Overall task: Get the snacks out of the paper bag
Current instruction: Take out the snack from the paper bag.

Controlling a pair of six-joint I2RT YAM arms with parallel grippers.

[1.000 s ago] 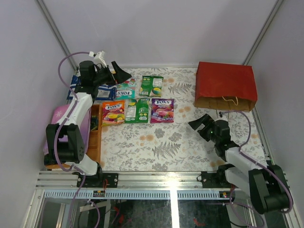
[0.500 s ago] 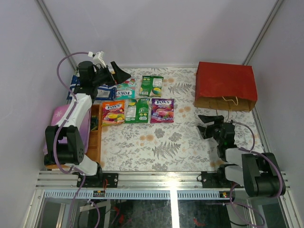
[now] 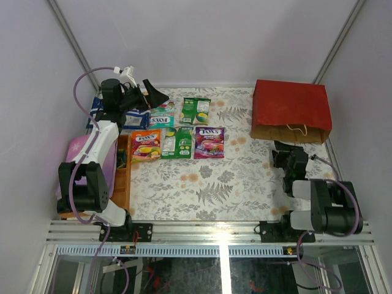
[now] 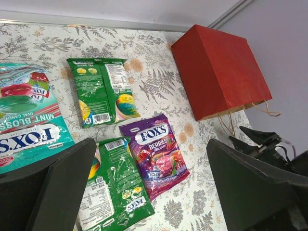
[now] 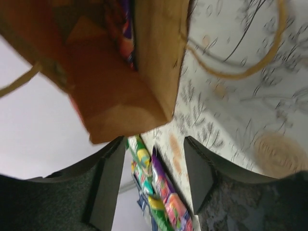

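Note:
The red paper bag (image 3: 291,110) lies at the far right with its brown mouth facing the near side. Five snack packets lie flat at the middle left: teal (image 3: 162,114), green (image 3: 196,110), orange (image 3: 146,144), green (image 3: 177,142) and purple (image 3: 209,142). A blue-and-white pack (image 3: 136,117) lies under my left gripper (image 3: 153,95), which is open and empty above the packets (image 4: 154,192). My right gripper (image 3: 283,152) is open and empty just outside the bag's mouth (image 5: 151,178). The right wrist view shows the kraft inside (image 5: 120,82) and a coloured packet edge (image 5: 126,33) in it.
A pink folded cloth (image 3: 76,153) and an orange-brown wooden tray (image 3: 122,177) sit at the left edge. A twine handle (image 5: 240,72) lies on the floral tablecloth before the bag. White walls close in the table; a metal rail (image 3: 208,231) runs along the front.
My right gripper has pulled back to the right and turned toward the bag's mouth, its arm folding in. The left arm and the packets have stayed in place.

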